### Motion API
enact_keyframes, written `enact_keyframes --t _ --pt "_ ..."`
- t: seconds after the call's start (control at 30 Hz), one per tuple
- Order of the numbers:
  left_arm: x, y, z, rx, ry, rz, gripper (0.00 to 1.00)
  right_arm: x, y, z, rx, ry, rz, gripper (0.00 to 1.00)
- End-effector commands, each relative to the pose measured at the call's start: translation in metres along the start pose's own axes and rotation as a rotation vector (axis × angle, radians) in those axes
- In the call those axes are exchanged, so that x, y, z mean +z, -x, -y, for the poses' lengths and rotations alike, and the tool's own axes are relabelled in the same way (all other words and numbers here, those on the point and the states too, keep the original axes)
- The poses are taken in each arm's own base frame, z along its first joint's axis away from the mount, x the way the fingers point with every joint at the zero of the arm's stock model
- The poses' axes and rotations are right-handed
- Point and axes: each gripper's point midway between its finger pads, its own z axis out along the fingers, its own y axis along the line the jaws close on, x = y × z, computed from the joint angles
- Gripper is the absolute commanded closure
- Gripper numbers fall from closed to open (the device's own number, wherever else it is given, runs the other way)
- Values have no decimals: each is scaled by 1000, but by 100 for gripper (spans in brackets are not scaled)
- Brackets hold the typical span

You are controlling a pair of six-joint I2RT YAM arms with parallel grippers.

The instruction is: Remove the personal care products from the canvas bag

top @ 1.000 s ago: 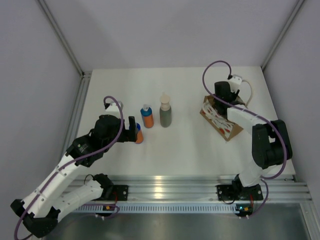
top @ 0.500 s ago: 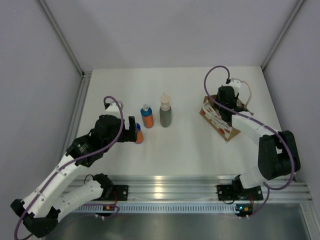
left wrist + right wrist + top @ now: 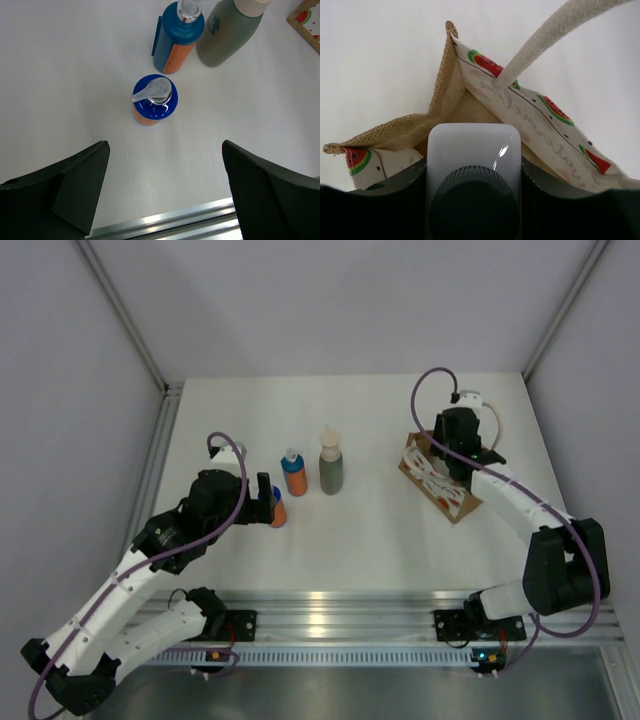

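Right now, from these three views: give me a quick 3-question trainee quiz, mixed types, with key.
1. True or false: the left gripper is shut on the short orange bottle.
2. How many bottles stand on the table outside the canvas bag? A) two B) three C) four
3. Fill in: the right gripper grips the ___ bottle with the dark cap.
Key:
1. False: its jaws stand open and touch no bottle.
2. B.
3. White: it is shut on the white bottle.
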Motion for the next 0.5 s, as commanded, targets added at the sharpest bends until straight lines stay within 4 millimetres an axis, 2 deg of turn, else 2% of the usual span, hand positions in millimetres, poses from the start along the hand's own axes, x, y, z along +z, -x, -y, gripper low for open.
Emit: enact_keyframes --t 0.0,0.1,0.13,0.3,0.47 --pt "0 11 2 -7 -11 50 2 -36 96 2 87 42 227 100" --pt "0 11 3 -6 -12 47 2 -50 110 4 87 49 239 100" --pt "0 11 3 -8 -11 50 2 -58 120 5 95 53 258 100" --pt "-1 12 2 -9 -11 52 2 -77 139 10 82 53 278 100" --pt "-1 13 1 -9 -7 58 2 -103 165 3 86 131 324 100"
